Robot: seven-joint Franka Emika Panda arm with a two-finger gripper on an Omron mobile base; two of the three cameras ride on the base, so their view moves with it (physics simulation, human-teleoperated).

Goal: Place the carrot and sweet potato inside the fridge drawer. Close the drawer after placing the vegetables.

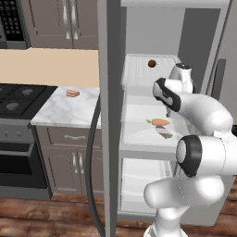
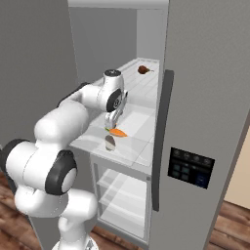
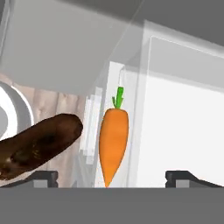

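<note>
The carrot (image 1: 159,122) (image 2: 117,132) lies in the pulled-out clear fridge drawer (image 1: 139,139) (image 2: 134,157), green top pointing left in the left base view. Just in front of it rests the dark brown sweet potato (image 1: 164,134) (image 2: 110,142). My gripper (image 2: 110,125) hangs right above the carrot with its jaws open. In the hand view the carrot (image 3: 113,140) lies between the two wide-apart fingertips (image 3: 43,177), touching neither. The sweet potato (image 3: 39,148) sits to its left.
A small reddish-brown ball (image 1: 152,63) (image 2: 143,70) sits on the ribbed white shelf above. The open fridge door (image 2: 205,122) stands close on the right. A pink-tan food piece (image 1: 72,93) lies on the marble counter beside the stove (image 1: 18,99).
</note>
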